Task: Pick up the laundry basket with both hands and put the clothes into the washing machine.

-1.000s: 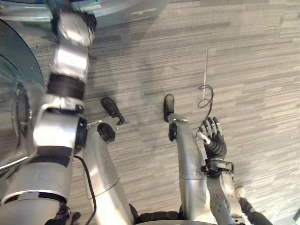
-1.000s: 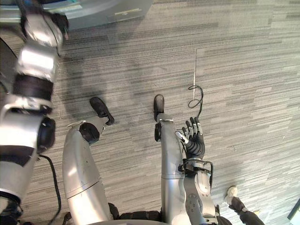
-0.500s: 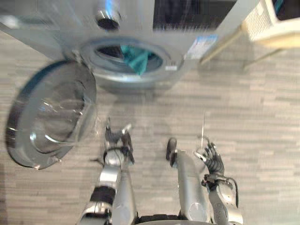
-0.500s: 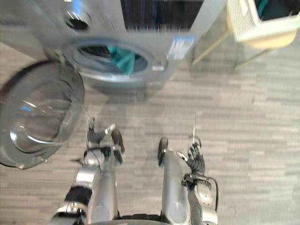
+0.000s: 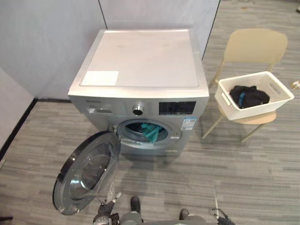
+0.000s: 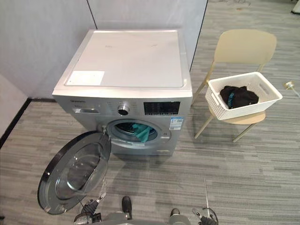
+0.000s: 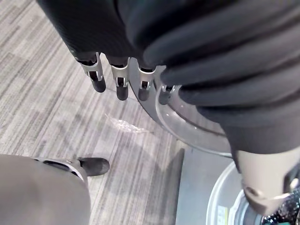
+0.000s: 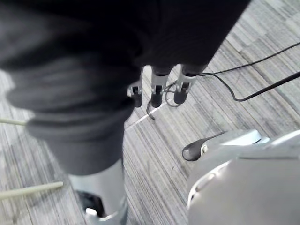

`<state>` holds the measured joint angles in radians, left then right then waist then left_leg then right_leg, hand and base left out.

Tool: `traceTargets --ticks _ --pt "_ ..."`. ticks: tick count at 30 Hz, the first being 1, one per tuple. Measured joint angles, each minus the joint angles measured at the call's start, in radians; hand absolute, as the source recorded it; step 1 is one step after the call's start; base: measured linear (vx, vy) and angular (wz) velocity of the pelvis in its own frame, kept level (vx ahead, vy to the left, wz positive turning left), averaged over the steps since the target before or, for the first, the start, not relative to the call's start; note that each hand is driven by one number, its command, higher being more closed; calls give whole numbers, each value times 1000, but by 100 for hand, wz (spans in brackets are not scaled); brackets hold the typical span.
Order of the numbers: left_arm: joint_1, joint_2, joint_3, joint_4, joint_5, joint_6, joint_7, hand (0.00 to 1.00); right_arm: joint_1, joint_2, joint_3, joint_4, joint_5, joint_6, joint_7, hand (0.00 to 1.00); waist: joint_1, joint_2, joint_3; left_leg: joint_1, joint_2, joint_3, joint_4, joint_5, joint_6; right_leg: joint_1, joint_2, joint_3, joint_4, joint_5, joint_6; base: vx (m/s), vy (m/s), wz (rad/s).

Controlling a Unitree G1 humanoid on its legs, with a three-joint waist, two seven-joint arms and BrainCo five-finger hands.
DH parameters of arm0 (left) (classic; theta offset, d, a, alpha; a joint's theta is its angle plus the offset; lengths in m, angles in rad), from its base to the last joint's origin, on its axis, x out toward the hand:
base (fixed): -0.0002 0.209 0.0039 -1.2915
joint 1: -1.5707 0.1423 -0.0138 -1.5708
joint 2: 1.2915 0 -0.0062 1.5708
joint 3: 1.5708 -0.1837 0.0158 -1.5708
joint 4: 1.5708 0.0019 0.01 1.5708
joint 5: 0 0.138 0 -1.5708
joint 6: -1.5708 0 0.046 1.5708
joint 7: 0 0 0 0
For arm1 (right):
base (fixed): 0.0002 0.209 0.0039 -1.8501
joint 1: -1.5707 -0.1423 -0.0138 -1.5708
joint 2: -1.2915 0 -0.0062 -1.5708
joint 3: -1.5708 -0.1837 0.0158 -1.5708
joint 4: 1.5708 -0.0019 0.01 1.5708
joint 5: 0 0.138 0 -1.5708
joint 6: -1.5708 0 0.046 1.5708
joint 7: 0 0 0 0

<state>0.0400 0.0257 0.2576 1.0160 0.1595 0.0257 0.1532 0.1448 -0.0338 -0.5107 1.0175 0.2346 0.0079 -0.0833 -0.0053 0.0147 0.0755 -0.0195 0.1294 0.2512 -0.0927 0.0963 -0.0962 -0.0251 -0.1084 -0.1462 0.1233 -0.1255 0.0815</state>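
Note:
A white laundry basket (image 5: 234, 110) sits on a beige chair (image 5: 255, 46) to the right of the washing machine, with dark clothes (image 5: 248, 96) and a bit of teal inside. The silver front-loading washing machine (image 5: 140, 65) stands ahead; its round door (image 5: 86, 171) hangs open to the left. A teal cloth (image 5: 150, 132) lies in the drum opening. My left hand (image 7: 121, 85) hangs low near the door's edge, fingers straight and empty. My right hand (image 8: 159, 90) hangs over the floor, fingers straight, holding nothing. Both hands are far from the basket.
Grey partition walls stand behind and to the left of the machine. Striped grey carpet floor lies between me and the machine and chair. A small clear plastic scrap (image 7: 127, 125) lies on the floor near the door.
The camera has swung up from the floor to the machine and chair. My left arm has come in from reaching out at the left to near my side.

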Motion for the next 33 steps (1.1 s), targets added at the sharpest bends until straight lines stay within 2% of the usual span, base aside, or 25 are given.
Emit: traceTargets --ticks 2,4,6,8,9,10,12,13,14,15,18,19,20,21,22,23,24,25,26,27,28,30,31,32,33 --pt "-27 19 -57 1 59 0 0 0 -22 14 3 -25 15 -2 -3 0 -13 -4 10 12 2 47 1 -20 1 -46 0 49 51 -1 2 -3 50 -84" --pt "-67 45 -100 1 91 -1 3 0 -41 30 80 -121 46 -13 -1 0 -39 -6 52 27 18 156 10 -52 2 -225 17 139 296 4 7 -86 32 -149" --pt "-97 69 -105 -5 97 -4 9 0 -45 33 124 -155 52 -22 -1 0 -51 -19 88 50 11 236 7 -66 -7 -324 27 145 411 48 12 -88 73 -160" --pt "-106 80 -89 -3 96 -2 25 0 -67 34 128 -159 72 -29 -1 0 -55 -17 115 63 29 272 23 -101 -5 -326 46 103 305 96 -13 -31 77 -184" --pt "-106 80 -89 -2 96 -1 24 0 -78 35 129 -159 72 -30 -1 0 -60 -13 121 62 32 303 26 -108 -3 -320 38 62 266 91 -22 14 -2 -153" --pt "-106 86 -90 -1 96 0 24 0 -82 31 128 -149 72 -30 -2 0 -68 -26 127 74 27 359 27 -117 -8 -314 2 -28 206 63 -62 47 -31 -134" --pt "-117 86 -94 6 95 0 24 0 -81 23 125 -100 71 -28 -5 0 -73 -22 133 82 47 395 53 -141 -40 -305 -22 -85 123 70 -56 99 -92 -86" --pt "-123 93 -99 13 87 -3 23 0 -72 22 125 -71 69 -25 -9 0 -72 -29 136 106 64 390 69 -156 -66 -273 -25 -111 91 140 -60 206 -194 -31" --pt "-123 83 -101 15 87 -5 22 0 -70 16 123 -55 69 -25 -9 0 -73 -8 143 117 81 371 72 -161 -74 -258 -2 -115 93 132 -67 287 -228 -30" --pt "-122 57 -102 16 87 -11 21 0 -67 1 93 -34 69 -26 -8 0 -78 31 142 132 118 352 90 -167 -91 -258 26 -127 135 68 -77 275 -192 -10" --pt "-117 40 -102 15 86 -14 20 0 -63 -1 54 -8 72 -24 -5 0 -82 48 141 117 179 271 208 -170 -99 -224 50 -157 187 -11 -102 285 -180 18" --pt "-107 35 -101 11 84 -14 19 0 -52 4 44 -8 72 -23 -2 0 -81 46 140 83 222 230 337 -173 -94 -185 62 -165 184 -37 -108 334 -256 22" --pt "-98 30 -96 5 75 -13 18 0 -47 5 36 -9 72 -22 -1 0 -79 50 142 41 264 198 473 -181 -41 -146 76 -178 170 -51 -115 392 -301 18" --pt "-80 24 -89 -8 65 -12 17 0 -42 4 37 -11 72 -21 -1 0 -68 53 142 -31 316 136 672 -148 65 -95 97 -180 152 -67 -129 318 -231 4" --pt "-70 23 -91 -15 62 -12 18 0 -41 3 40 -12 72 -21 -1 0 -61 51 143 -80 329 89 766 -138 77 -70 103 -174 144 -74 -138 379 -194 -35" --pt "-54 6 -87 -38 46 -12 18 0 -52 4 43 -31 72 -21 -1 0 -31 50 144 -175 299 -14 983 -160 54 -28 110 -145 127 -82 -147 323 -115 -45" --pt "-50 -2 -83 -40 43 -12 18 0 -60 2 46 -43 72 -21 -3 0 -23 50 144 -213 268 -41 1041 -177 42 -11 111 -133 115 -82 -148 391 -88 -50" --pt "-41 -15 -66 -62 34 -12 18 0 -79 -6 65 -66 71 -21 -5 0 -12 48 147 -289 181 -106 1104 -218 2 23 110 -122 81 -83 -149 323 -13 -33" --pt "-40 -14 -65 -74 27 -16 19 0 -101 -20 89 -72 68 -20 -4 0 4 48 148 -343 94 -155 1088 -260 -31 56 110 -113 49 -83 -148 313 12 -34" --pt "-40 -12 -60 -76 23 -19 19 0 -113 -20 91 -68 65 -20 -2 0 15 48 148 -359 64 -153 1044 -266 -29 71 110 -107 36 -82 -147 241 34 -45" --pt "-40 -8 -49 -77 8 -26 21 0 -134 -16 98 -62 62 -21 0 0 28 44 149 -368 45 -121 941 -269 -15 95 110 -100 16 -81 -145 334 38 -45" --pt "-37 -10 -35 -82 1 -31 22 0 -141 -15 139 -128 38 -21 -1 0 45 43 149 -379 44 2 684 -274 14 163 102 -105 -30 -95 -113 411 54 -18" --pt "-35 -27 -17 -82 1 -30 22 0 -124 -14 139 -176 32 -24 0 0 45 49 142 -371 27 59 528 -221 47 192 96 -118 -42 -107 -86 332 80 16" --pt "-31 -34 -18 -81 1 -31 21 0 -118 -16 139 -190 30 -28 -1 0 45 54 138 -366 15 64 453 -178 62 198 94 -124 -43 -117 -71 494 199 14" --pt "-25 -34 -8 -77 -1 -36 20 0 -121 -16 141 -181 30 -29 -1 0 49 39 127 -368 -26 25 446 -99 133 219 70 -116 -41 -142 -35 429 203 18"
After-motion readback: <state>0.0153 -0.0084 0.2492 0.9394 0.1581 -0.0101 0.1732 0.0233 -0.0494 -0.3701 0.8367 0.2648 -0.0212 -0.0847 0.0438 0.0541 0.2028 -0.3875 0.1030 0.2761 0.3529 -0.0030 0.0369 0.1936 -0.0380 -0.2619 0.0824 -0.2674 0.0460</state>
